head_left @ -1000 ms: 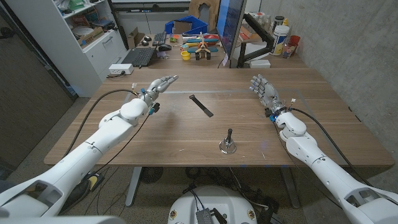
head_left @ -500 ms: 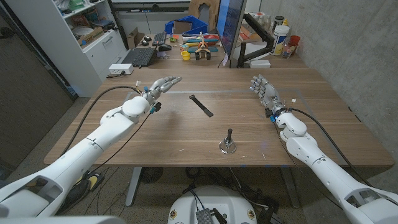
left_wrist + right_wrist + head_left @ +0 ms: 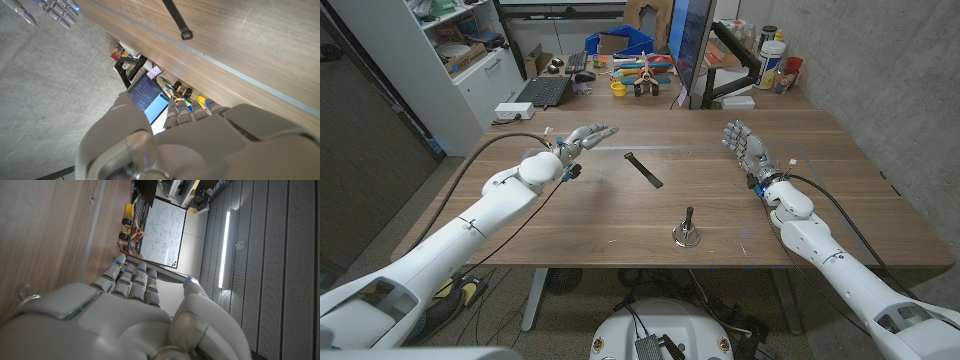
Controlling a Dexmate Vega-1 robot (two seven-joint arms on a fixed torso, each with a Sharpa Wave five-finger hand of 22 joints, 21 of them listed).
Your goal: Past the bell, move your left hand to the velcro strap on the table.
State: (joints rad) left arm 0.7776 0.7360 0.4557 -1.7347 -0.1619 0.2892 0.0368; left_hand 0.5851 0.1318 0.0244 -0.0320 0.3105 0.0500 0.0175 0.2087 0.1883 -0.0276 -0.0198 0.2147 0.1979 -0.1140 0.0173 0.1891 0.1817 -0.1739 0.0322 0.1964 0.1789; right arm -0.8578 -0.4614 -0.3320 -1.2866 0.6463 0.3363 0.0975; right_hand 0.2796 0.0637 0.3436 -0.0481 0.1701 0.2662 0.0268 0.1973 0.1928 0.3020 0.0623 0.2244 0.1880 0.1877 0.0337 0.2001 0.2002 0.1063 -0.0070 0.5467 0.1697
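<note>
The left hand (image 3: 582, 137), white-shelled with grey jointed fingers, hovers over the far left part of the wooden table (image 3: 570, 215) with its fingers stretched out and apart, gripping nothing, and points roughly toward the thin black velcro strap (image 3: 643, 168), which lies flat and slantwise near the table's middle, well apart from those fingertips. To do this step well, I judge the hand should carry on sideways toward the strap at about its present height and come down only once it is over the band, fingertips first, since so thin and limp a thing gives no edge to bump against. The small metal bell (image 3: 686, 234), a shiny rounded base with a dark upright handle, stands nearer the robot than the strap, so a line kept on the far side of it ought to pass clear (the handle looks easy to knock). In the left wrist view the strap (image 3: 176, 19) shows matte and ribbon-like, with a small squared tip, on smooth grained wood. The right hand (image 3: 745, 147) is raised at the table's right, fingers spread and holding nothing.
</note>
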